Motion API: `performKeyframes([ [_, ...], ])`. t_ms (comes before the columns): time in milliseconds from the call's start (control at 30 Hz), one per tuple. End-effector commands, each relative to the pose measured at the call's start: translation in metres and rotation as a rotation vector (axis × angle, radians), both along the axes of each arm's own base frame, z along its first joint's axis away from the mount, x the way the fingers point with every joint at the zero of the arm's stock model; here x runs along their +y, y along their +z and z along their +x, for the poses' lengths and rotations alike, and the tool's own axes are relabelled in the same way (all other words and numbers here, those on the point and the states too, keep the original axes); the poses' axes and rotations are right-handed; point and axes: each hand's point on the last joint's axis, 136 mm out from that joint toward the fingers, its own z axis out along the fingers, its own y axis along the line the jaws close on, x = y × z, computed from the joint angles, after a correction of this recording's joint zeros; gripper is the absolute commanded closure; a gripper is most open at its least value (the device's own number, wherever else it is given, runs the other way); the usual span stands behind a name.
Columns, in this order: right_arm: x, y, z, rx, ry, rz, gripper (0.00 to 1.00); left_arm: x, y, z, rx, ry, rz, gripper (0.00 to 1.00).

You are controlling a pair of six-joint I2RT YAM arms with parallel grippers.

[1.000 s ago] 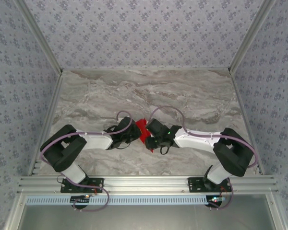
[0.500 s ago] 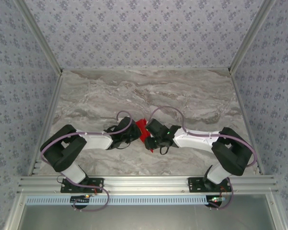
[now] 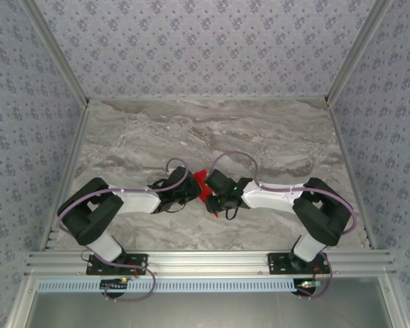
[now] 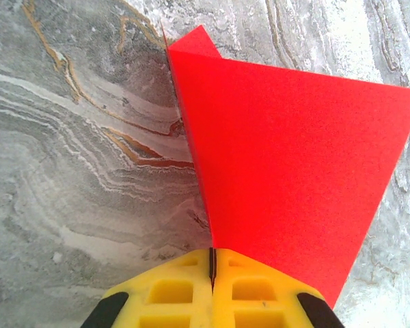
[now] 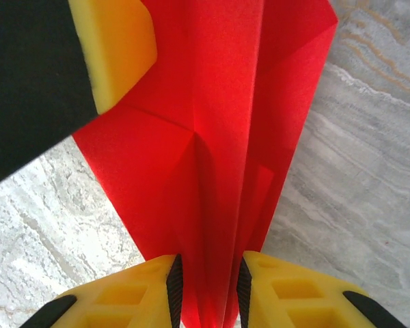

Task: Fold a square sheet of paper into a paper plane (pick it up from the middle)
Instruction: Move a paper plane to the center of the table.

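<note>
Between the two arms, around the middle of the marble table [image 3: 273, 137], the paper plane [image 3: 202, 183] is held off the surface as a bright red, creased shape, only a small piece of it visible from above. Seen from the left wrist, it [image 4: 287, 157] spreads out as a broad flat panel with one sharp fold line on its left side and a small corner poking up beyond that. Seen from the right wrist, it [image 5: 212, 137] narrows toward the camera in long layered creases (a pointed dart form, with a deep valley down its middle). The left gripper [image 4: 212, 263] is clenched on the paper's edge, its yellow fingers pressed together with only a thin dark seam between them. The right gripper [image 5: 206, 273] grasps the narrow folded end, its black pads [image 5: 174, 287] lying against the red layers on either side. One yellow finger of the left gripper [image 5: 116, 48] sits against the plane's upper corner in the right wrist view. From above, both grippers [image 3: 191, 190] [image 3: 216, 196] meet at the paper, wrists nearly touching.
</note>
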Motion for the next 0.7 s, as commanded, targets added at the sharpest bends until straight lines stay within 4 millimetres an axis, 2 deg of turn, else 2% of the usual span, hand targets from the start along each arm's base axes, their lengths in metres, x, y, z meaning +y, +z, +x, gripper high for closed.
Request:
performKeyframes([
  [0,-0.002,0.018,0.010,-0.053,-0.032,0.006,0.68,-0.002,0.007,0.004,-0.008,0.009,-0.025,1.00],
  [167,-0.001,0.032,0.007,-0.066,-0.023,0.045,0.65,-0.002,0.007,0.004,-0.009,0.009,-0.021,1.00],
  [400,0.002,0.017,0.008,-0.036,-0.020,0.009,0.65,-0.003,0.008,0.005,-0.012,0.008,-0.024,1.00],
  [667,-0.002,0.015,0.014,-0.047,-0.039,-0.015,0.61,-0.003,0.008,0.005,-0.012,0.008,-0.024,1.00],
])
